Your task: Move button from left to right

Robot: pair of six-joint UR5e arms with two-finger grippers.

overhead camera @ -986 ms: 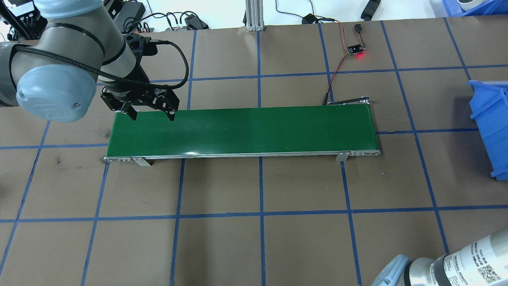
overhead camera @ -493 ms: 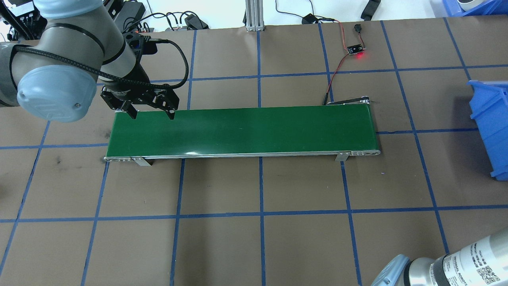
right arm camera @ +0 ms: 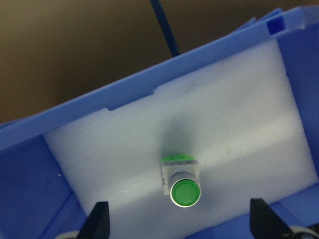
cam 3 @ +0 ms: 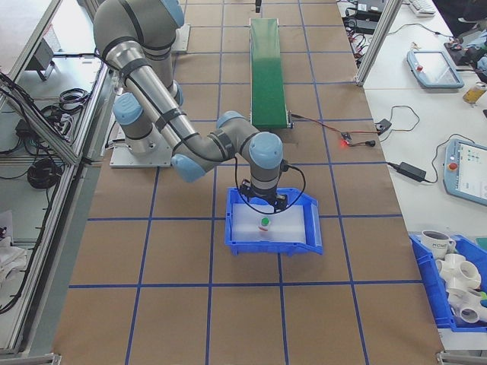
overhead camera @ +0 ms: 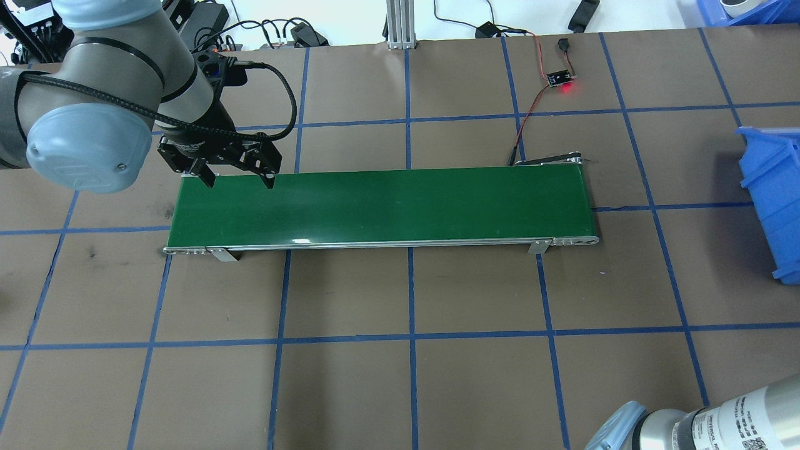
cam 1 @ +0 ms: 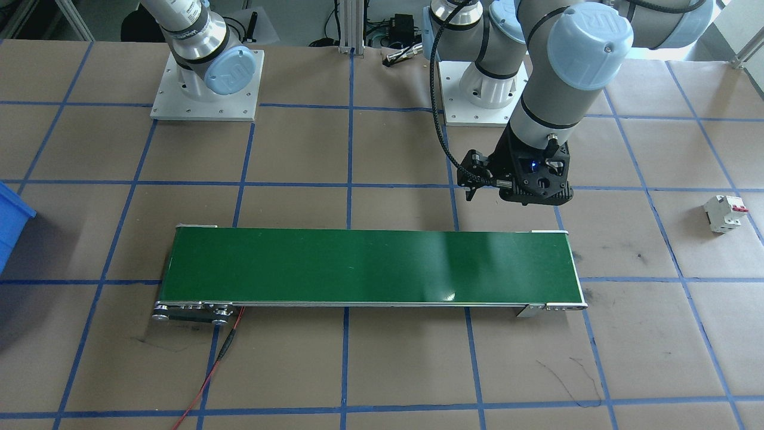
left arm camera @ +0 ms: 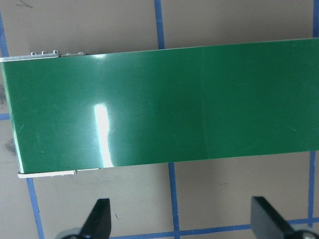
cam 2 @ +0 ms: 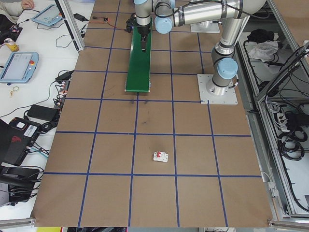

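Lower centre of the right wrist view: the button (right arm camera: 184, 185) sits upright on white foam inside the blue bin (right arm camera: 124, 89), green cap facing the camera, nothing touching it. Right gripper (right arm camera: 179, 221) hangs directly above with fingers (right arm camera: 99, 219) spread wide to either side — empty.

Handling guess: small, light, rigid plastic; the round cap looks slick and would likely depress, so pinch the boxy white body on its flat sides below the cap. Foam underneath may give a little on contact (not fragile, I'd say).

Left gripper (overhead camera: 236, 180) hovers at the upper-left of the overhead view, over the end of the green conveyor (overhead camera: 381, 206) — jaws wide apart, holding nothing. Belt surface is bare. White circuit breaker (cam 1: 724, 214) sits alone at far right of the front view; not our part.
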